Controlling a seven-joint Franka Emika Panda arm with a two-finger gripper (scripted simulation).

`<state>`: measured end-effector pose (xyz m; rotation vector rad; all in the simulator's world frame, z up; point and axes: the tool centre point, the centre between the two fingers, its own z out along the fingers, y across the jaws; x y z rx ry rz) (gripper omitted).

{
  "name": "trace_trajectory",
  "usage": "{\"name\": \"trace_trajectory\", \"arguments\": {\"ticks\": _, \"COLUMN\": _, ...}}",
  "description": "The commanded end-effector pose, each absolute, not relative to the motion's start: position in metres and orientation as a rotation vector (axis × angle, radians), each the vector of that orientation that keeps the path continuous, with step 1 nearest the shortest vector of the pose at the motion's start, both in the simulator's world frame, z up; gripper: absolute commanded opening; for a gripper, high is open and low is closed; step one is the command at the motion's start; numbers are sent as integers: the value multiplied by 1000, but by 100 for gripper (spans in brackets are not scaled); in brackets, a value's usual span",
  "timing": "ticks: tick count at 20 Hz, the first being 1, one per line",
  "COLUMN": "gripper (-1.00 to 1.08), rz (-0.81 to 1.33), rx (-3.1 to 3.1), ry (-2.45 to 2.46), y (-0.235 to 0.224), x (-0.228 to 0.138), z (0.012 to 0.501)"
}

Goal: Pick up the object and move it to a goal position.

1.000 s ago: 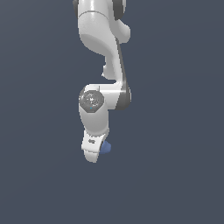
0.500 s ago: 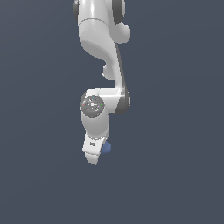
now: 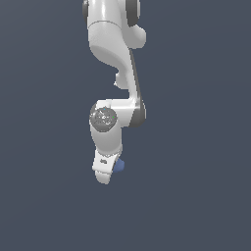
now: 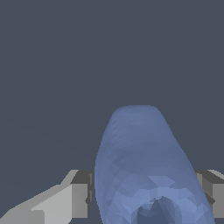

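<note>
The object is a small matte blue lump (image 3: 119, 165). In the exterior view only a bit of it peeks out beside the white hand. My gripper (image 3: 105, 175) hangs at the end of the white arm, low in the middle of that view. In the wrist view the blue lump (image 4: 142, 170) lies between my two grey fingers (image 4: 81, 194), with a gap beside the left one. The gripper (image 4: 146, 197) is open around the lump. The lump's lower part is cut off by the wrist view's edge.
A plain dark grey-blue ground (image 3: 196, 147) fills both views. The white arm (image 3: 115, 54) comes down from the top of the exterior view. No other objects or goal marker show.
The arm and gripper have drifted slightly, with the blue lump not yet held; otherwise little has visibly changed.
</note>
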<state>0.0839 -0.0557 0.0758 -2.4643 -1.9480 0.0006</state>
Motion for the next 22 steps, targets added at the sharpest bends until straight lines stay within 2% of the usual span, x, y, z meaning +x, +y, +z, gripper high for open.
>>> {"name": "trace_trajectory", "arguments": {"ticks": 1, "gripper": -100, "rz": 0, "rx": -2465, "ry": -1948, "y": -56, "x": 84, "z": 76}}
{"name": "trace_trajectory", "arguments": {"ticks": 12, "gripper": -100, "rz": 1, "rx": -2465, "ry": -1948, "y": -62, "x": 66, "z": 90}}
{"name": "trace_trajectory", "arguments": {"ticks": 22, "gripper": -100, "rz": 3, "rx": -2466, "ry": -1948, "y": -77, "x": 18, "z": 127}}
